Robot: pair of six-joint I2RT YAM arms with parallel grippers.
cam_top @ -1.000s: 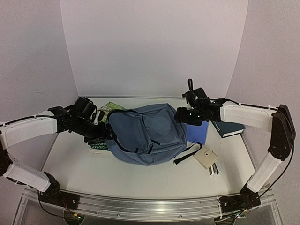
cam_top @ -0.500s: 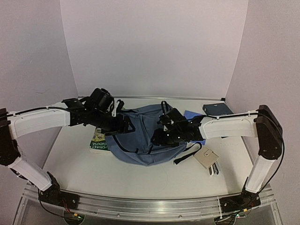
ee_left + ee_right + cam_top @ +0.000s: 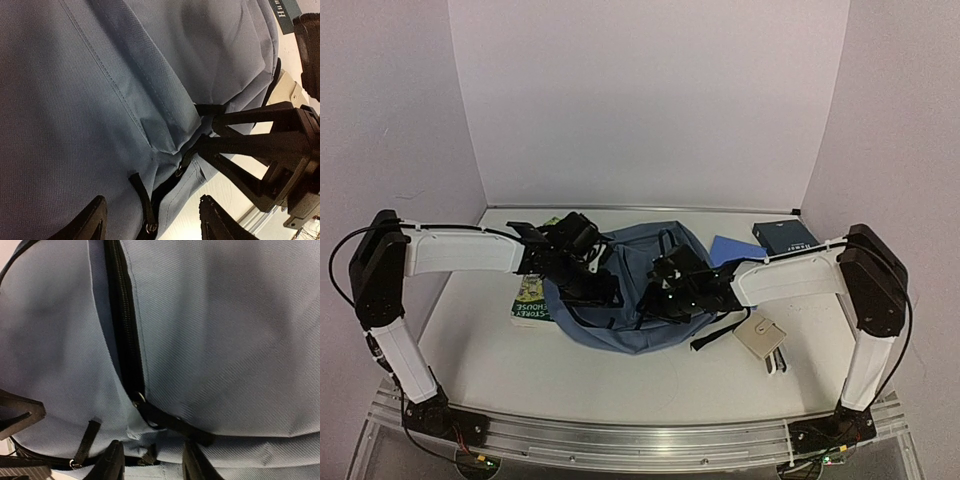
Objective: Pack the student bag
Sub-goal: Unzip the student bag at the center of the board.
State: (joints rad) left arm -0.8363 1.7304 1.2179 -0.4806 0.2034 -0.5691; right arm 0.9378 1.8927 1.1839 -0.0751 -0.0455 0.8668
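Note:
The slate-blue student bag lies in the middle of the table, its front up. My left gripper is open low over the bag's left side; in the left wrist view its fingers straddle a black zipper pull without touching it. My right gripper reaches in from the right. Its jaws are narrowed but apart, with a black pull strap running from a zipper ring toward the right finger. A dark zipper line runs up the bag.
A green book lies half under the bag's left edge. A bright-blue notebook and a dark book lie at the back right. A beige case sits at the front right, by the bag's black strap.
Both arms have swung in from the bag's sides to its middle and dropped low over it. Both pairs of jaws have narrowed, the right more. The bag lies as before.

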